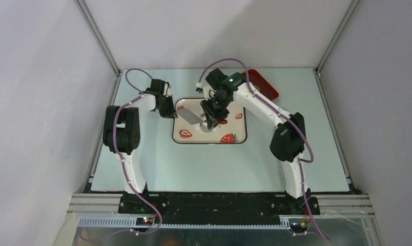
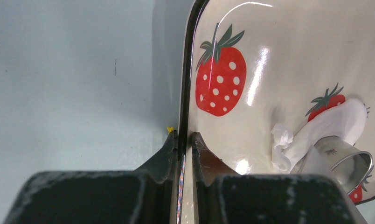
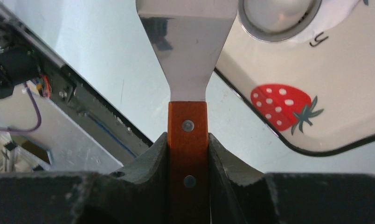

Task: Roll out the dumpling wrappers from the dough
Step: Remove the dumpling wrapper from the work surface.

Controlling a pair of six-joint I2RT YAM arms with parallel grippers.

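Observation:
A strawberry-print tray [image 1: 234,130] lies mid-table. My left gripper [image 1: 169,110] is shut on the tray's left rim [image 2: 184,107], one finger on each side. My right gripper [image 1: 211,114] is shut on the wooden handle [image 3: 188,130] of a metal spatula, and its blade [image 3: 188,42] points to the tray's left part [image 1: 190,117]. A small silvery cup [image 3: 279,14] sits on a flattened white dough piece [image 2: 339,121] in the tray, with a crumpled edge [image 2: 281,137]. The cup hides most of the dough. In the top view only the cup [image 1: 206,128] shows.
A dark red tray [image 1: 264,84] lies at the back right, behind the right arm. The pale table [image 1: 158,169] runs to grey walls left, right and behind. The black base rail [image 1: 214,202] is at the near edge.

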